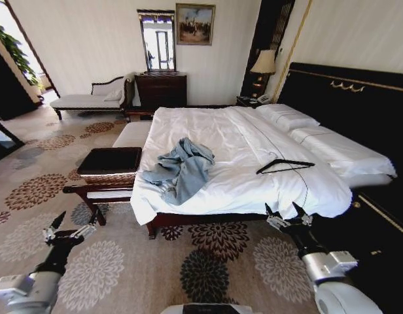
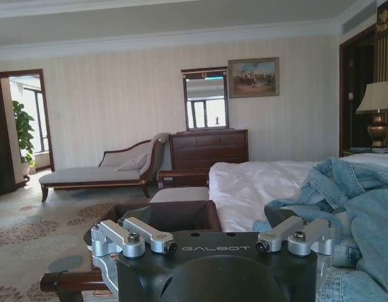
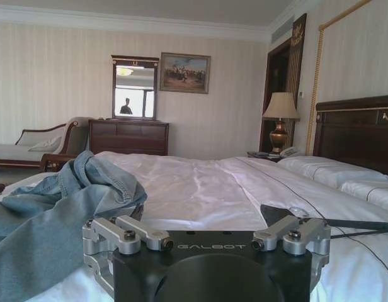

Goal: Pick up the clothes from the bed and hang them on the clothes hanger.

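The left claw [image 1: 69,230] hangs low over the patterned carpet [image 1: 123,268] at the near left, its two fingers spread apart and holding nothing. It sits short of the bed's foot corner, just beside a dark bench [image 1: 110,161] that stands against the foot end. In the left wrist view the left claw [image 2: 213,236] points toward that bench [image 2: 169,214], with the jacket [image 2: 345,214] close ahead and off to one side of it.

The jacket [image 1: 180,169] lies crumpled in a loose heap on the white sheet, on the foot half of the bed [image 1: 234,131] and nearer its left edge, one sleeve trailing toward the mattress edge. It lies ahead of and between the two claws, apart from both.

Further right, the black hanger [image 1: 284,165] lies flat on the sheet, well apart from the jacket, with its hook toward the far side of the bed.

The right claw [image 1: 288,218] hovers at the near right corner of the bed, by the mattress edge, fingers spread and empty. The hanger lies just ahead of it. In the right wrist view the right claw [image 3: 210,236] faces across the bed [image 3: 200,189], with the jacket [image 3: 62,207] close on one side and the hanger [image 3: 332,221] close on the other.
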{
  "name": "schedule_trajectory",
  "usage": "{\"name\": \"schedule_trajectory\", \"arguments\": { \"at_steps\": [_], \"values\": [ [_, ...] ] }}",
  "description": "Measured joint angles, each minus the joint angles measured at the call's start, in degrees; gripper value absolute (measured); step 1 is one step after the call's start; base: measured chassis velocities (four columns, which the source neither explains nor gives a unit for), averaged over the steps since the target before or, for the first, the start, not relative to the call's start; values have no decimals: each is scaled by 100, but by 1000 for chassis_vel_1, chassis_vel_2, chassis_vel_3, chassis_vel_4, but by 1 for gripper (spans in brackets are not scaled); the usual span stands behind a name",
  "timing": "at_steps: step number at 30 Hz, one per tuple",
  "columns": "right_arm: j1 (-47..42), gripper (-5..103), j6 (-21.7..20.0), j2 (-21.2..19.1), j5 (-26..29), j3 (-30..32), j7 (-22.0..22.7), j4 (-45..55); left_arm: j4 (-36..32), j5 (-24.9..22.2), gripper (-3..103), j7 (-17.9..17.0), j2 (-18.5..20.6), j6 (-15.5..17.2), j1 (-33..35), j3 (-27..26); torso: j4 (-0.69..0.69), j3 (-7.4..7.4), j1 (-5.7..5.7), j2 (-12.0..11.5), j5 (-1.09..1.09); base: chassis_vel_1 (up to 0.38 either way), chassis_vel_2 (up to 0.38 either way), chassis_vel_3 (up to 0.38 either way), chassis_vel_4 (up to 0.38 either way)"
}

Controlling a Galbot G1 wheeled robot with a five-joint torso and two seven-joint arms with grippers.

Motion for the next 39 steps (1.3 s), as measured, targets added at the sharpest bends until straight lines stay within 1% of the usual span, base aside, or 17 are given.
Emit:
{"name": "schedule_trajectory", "arguments": {
  "at_steps": [2, 3, 4, 5, 10, 18, 30, 39],
  "values": [
    [-1, 100, -1, -2, -45, -55, 2, -4, 12, 62, 100, -11, 0, -9, -2, 1, 0, 0, 0, 0, 0, 0, 0, 0, 0],
    [-1, 100, -1, -2, -86, -91, 2, -5, 21, 48, 95, -26, 0, -40, -12, 12, 1, 0, 0, 0, 0, 0, 0, 0, 0],
    [-1, 100, -1, -2, -86, -91, 2, -5, 21, 48, 95, -26, 0, -40, -12, 12, 1, 0, 0, 0, 0, 0, 0, 0, 0],
    [-2, 100, -1, 2, -90, -103, 4, -4, 21, 17, 98, -29, -1, -51, -13, 14, 0, 0, 0, 0, 0, 0, 0, 0, 0],
    [-16, 100, -11, 18, -13, -108, 19, 31, 2, -89, 100, -43, -22, -79, 6, 12, -1, 0, 0, 0, 0, 0, 0, 0, 0],
    [-12, 100, -27, -3, 8, -106, -13, 38, 51, 2, 100, -45, -21, -143, 0, -1, 0, 0, 0, 0, 0, 0, 0, 0, 0],
    [-16, 100, -28, 40, -7, -152, -22, 3, 104, 16, 100, -27, -27, -177, 4, 31, 0, 0, -1, 0, 0, -5, 10, 4, -6],
    [-26, 100, -31, 56, -33, -165, -23, -3, 124, 11, 100, -26, -58, -208, 30, 27, 0, 0, -1, 0, 0, -113, 111, 100, -116]
  ]
}}
